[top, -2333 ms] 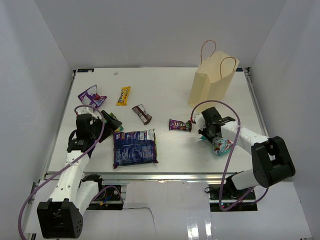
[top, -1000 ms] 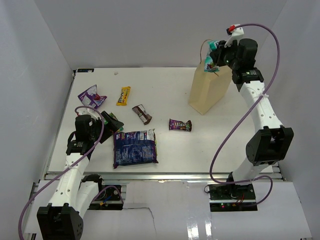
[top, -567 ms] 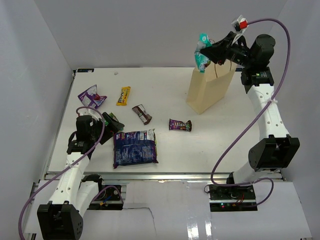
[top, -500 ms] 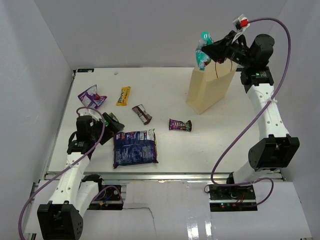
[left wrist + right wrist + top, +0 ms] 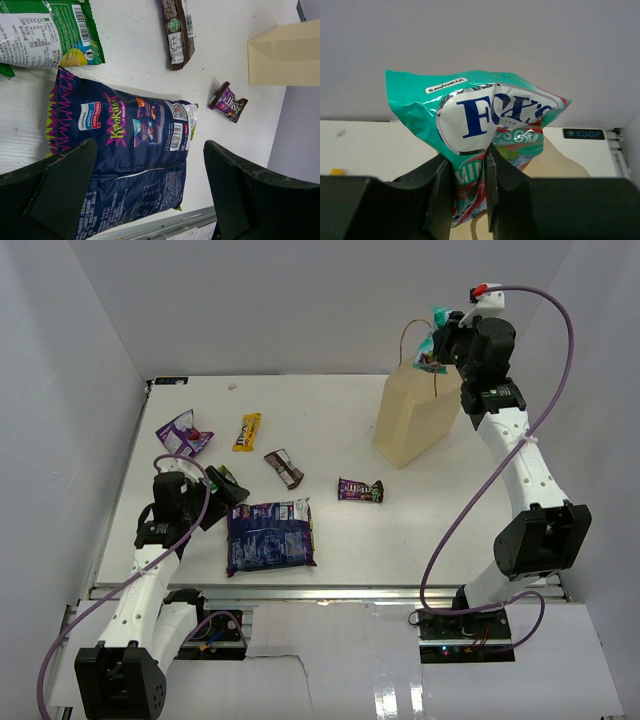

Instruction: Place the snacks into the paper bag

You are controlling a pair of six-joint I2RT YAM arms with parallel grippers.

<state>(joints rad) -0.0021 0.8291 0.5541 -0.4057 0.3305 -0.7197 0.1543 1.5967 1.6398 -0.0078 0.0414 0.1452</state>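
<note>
Paper bag (image 5: 410, 425) rim — right tool (image 5: 468, 172) above, pinching teal candy bag (image 5: 470, 107).

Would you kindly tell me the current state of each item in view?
paper bag: upright, mouth open.
teal candy bag: pinched, held above the paper bag.
right gripper: shut on the teal candy bag.
left gripper: open, empty.
dark blue bag: lying flat.
brown bar: lying flat.
yellow bar: lying flat.

Finishes: shiny film against matt kraft
teal candy bag (image 5: 475, 117): crinkled, glossy plastic film; paper bag (image 5: 415, 425): matt tan paper; large dark blue bag (image 5: 120, 165): glossy plastic; table (image 5: 420, 520): smooth white, faintly reflective
</note>
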